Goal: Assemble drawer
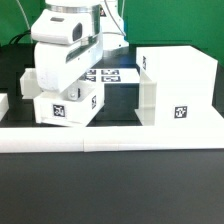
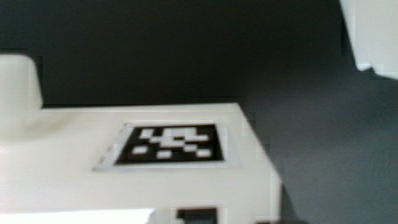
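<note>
Arm: I am watching the white Franka arm leaning down from the top of the exterior view. Its gripper [image 1: 73,89] is hanging low over the black table [image 1: 110,190], on the exterior view's left.
Gripper state: I am not able to tell whether it is released or clenched. The tray's front wall is hiding the fingertips in the exterior view, and the wrist view is too blurred to show them.
Tray: the small white plastic tray [image 1: 62,108] is sitting on the table directly beneath the gripper, which is coming in at the tray's upper rear edge. I cannot tell whether the two are touching.
Tray tag: a black-and-white square tag [image 1: 57,111] is showing on the tray's front face.
Wrist view: I am looking down on a flat white face of the tray [image 2: 71,165] bearing a square tag [image 2: 169,143], with dark table beyond it.
Shell: the tall white cube-like hollow plastic shell [image 1: 185,80] is standing upright on the exterior view's right, well apart from the gripper.
Marker board: the thin flat white marker board [image 1: 112,73] is lying between tray and shell, farther back.
Rail: the long low white border rail [image 1: 110,137] is running along in front of both.
</note>
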`<state>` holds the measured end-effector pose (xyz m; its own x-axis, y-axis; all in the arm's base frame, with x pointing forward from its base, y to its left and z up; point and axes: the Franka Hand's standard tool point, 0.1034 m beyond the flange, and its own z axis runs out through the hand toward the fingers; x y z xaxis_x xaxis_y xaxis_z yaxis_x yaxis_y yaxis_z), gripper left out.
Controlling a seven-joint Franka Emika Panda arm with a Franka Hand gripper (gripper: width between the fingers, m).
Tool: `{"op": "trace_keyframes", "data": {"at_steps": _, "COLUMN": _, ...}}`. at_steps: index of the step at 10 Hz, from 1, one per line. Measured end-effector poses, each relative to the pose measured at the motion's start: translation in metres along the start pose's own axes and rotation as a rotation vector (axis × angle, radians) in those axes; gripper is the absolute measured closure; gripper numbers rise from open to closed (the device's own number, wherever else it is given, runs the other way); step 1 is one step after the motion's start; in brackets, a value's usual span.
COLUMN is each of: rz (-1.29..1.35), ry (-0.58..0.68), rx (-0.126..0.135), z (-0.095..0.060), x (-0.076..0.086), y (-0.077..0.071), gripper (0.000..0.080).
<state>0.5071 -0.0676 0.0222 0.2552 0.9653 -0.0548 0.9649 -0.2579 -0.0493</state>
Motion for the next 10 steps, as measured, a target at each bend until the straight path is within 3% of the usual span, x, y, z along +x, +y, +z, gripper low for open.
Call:
{"op": "trace_keyframes", "data": {"at_steps": 5, "rz": -0.206, "ry": -0.021, "rx": -0.002, "z": 0.0015, "x": 0.0004, "y": 0.0020, "gripper": 0.0758}}
{"op": "trace_keyframes", "data": {"at_steps": 9, "rz": -0.181, "ry": -0.014, "rx": -0.047, "z": -0.0020, "x": 0.0103, "y": 0.0087, "gripper": 0.0758}}
{"op": "trace_keyframes", "data": {"at_steps": 10, "rz": -0.177, "ry": -0.015, "rx": -0.045, "z": -0.0018, "x": 0.0093, "y": 0.0085, "gripper": 0.0758}}
